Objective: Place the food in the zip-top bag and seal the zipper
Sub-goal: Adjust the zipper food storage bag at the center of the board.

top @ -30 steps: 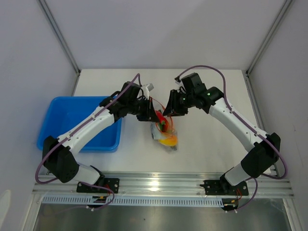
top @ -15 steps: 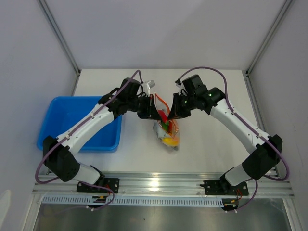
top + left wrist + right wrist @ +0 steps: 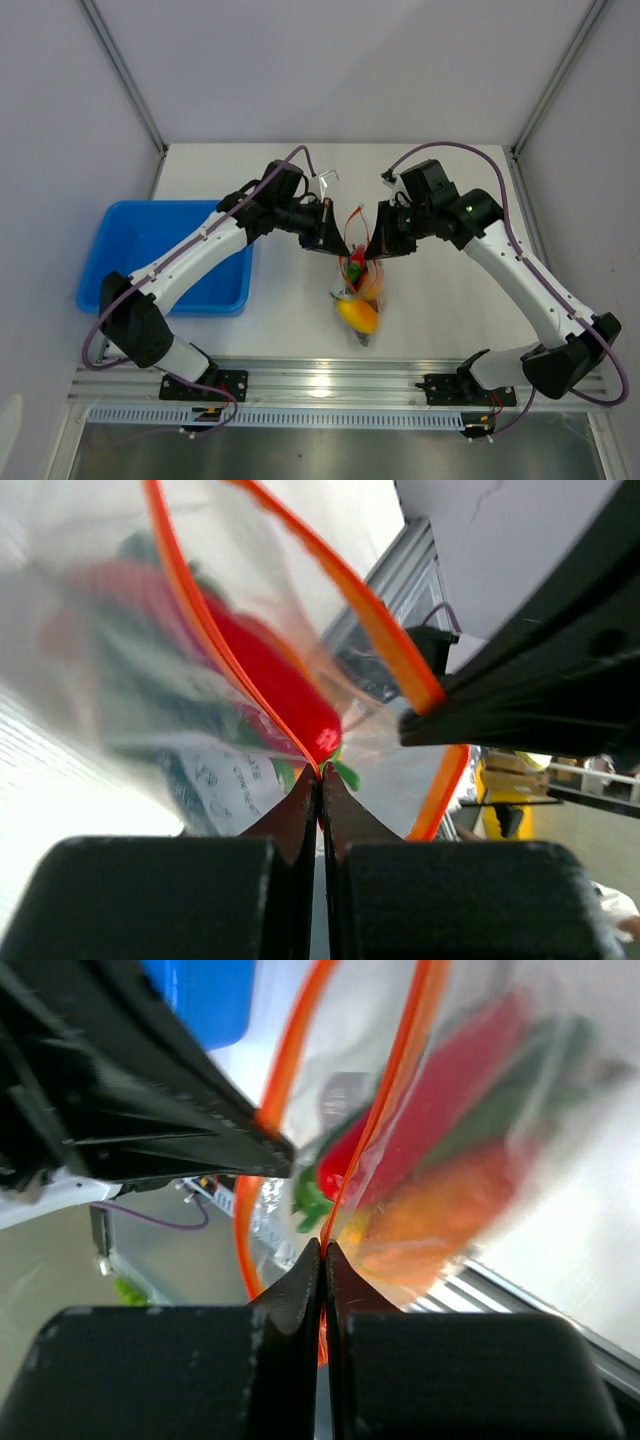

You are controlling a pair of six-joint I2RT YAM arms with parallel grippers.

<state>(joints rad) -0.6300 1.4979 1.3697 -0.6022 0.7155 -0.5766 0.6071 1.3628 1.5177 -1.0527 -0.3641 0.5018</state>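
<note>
Food point(image 3: 358, 313) is packed in the clear bag point(image 3: 364, 288), held up over the table point(image 3: 440, 320) by its orange zipper point(image 3: 352, 222), which is pinched tight by the left end effector point(image 3: 335, 238) and right end effector point(image 3: 376, 246).

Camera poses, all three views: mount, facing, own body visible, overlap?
Top external: above, behind the bases, looking down on the white table; both arms, left gripper, right gripper, clear crinkly zip-top bag, blue plastic tray.
Left wrist: faces along its shut fingers pinching the red-orange zipper strip; right gripper opposite.
Right wrist: faces along its shut fingers on the same strip; left gripper, tray behind.
Shared: both wrist views show red and green toy food inside the bag.
</note>
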